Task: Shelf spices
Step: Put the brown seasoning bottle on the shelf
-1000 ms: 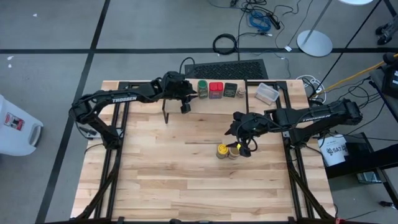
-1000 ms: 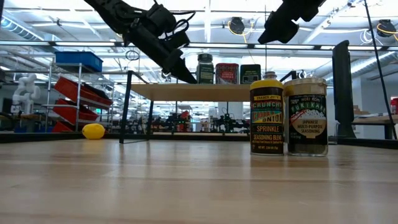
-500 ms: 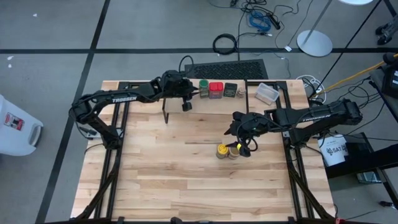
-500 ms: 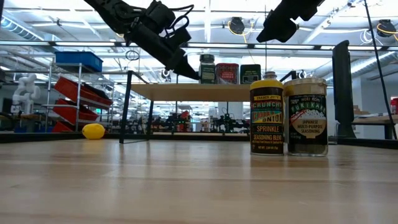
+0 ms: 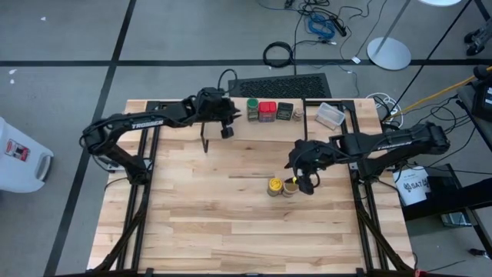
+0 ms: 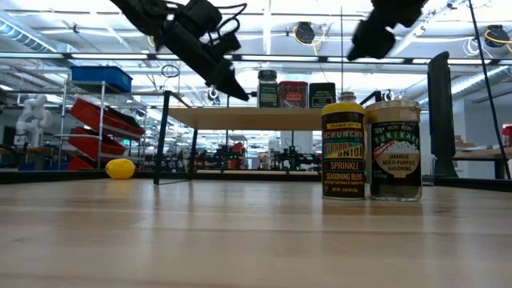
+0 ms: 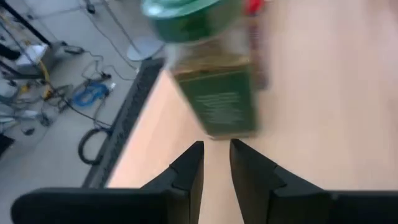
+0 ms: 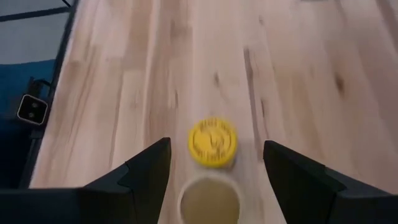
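Jaws nearly closed and empty on the left gripper [image 7: 214, 163], beside the green-lidded jar [image 5: 252, 109] on the shelf [image 6: 256, 117]; spread wide and empty on the right gripper [image 8: 214, 165], above the yellow-lidded jar [image 8: 212, 140] and tan round-topped jar [image 8: 209, 200], touching on the pale wooden table [image 5: 192, 215]. Red square tin [image 5: 267, 111] and dark rectangular box [image 5: 285, 111] alongside on the shelf; yellow ball [image 6: 120, 168] far back; beyond, grey floor with cables [image 5: 323, 23], racks with red bins [image 6: 96, 120].

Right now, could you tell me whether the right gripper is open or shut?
Open. The right gripper hangs above the tan jar, beside the yellow-lidded jar, its fingers spread wide apart, holding nothing.
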`<action>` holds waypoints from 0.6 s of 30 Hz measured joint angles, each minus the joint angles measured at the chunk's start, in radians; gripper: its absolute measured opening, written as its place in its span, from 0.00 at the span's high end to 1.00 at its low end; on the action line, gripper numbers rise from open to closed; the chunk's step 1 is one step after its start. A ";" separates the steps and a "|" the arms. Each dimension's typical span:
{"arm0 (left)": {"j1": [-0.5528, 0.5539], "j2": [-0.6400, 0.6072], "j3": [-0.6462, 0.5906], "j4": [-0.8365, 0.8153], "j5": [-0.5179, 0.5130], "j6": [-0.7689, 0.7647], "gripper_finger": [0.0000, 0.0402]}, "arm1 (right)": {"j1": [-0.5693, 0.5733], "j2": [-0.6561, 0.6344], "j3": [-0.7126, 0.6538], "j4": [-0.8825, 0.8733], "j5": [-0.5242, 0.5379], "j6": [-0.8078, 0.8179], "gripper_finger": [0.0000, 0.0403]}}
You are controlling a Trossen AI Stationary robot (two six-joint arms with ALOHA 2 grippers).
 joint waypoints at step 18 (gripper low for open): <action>-0.358 -0.239 0.002 -0.298 0.054 -0.222 0.79 | 0.212 -0.007 0.000 -0.186 0.115 0.392 0.27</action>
